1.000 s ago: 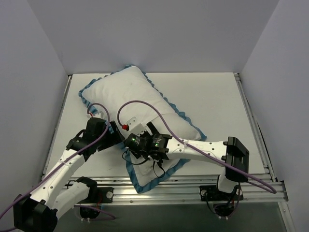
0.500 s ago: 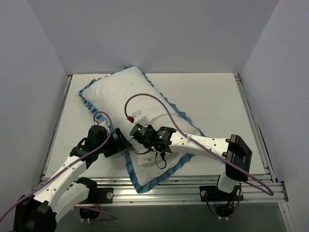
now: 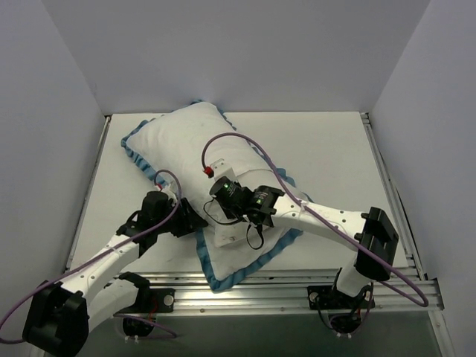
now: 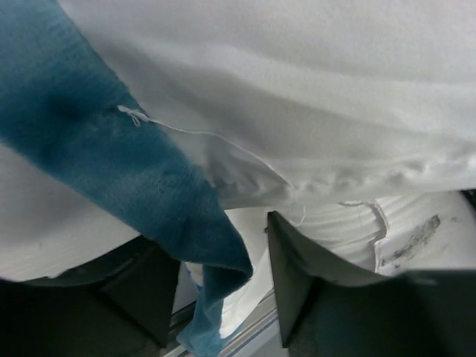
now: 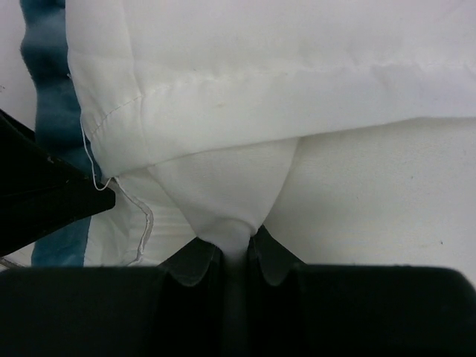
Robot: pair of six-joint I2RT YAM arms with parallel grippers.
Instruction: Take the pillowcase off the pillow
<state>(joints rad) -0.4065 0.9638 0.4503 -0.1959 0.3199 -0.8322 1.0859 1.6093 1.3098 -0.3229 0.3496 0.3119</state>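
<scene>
Top view: the pillowcase (image 3: 178,141) lies white side up on the table (image 3: 335,149). Its long axis runs on a slant, from the far-left corner down to the near edge under your right arm. Both tools work on the near half. Your left gripper (image 3: 192,223) sits at the cover's left long edge, with the cloth to its right. Your right gripper (image 3: 221,207) is on top of the cover, just beside the left one and slightly farther out. Most of the cover stretches away beyond both tools, so any pull that parts cover from filling has to run along that slant. No writing shows here.

Left wrist view: the jaws stand partly apart and clamp nothing. The blue ruffled trim (image 4: 111,171) hangs down between the fingers (image 4: 297,297), with white cloth bulging above and beyond them. A grey smudge sits on the cloth past the right finger, and it cannot be read.

Right wrist view: the jaws are pinched tight on a peak of plain white cloth. That peak rises from under a stitched hemmed flap (image 5: 223,97) straight ahead of the fingers (image 5: 271,260). I take it for the pillow (image 5: 223,197), though the layers are hard to tell apart. Blue trim lies off to the left. No label or brand is visible.
</scene>
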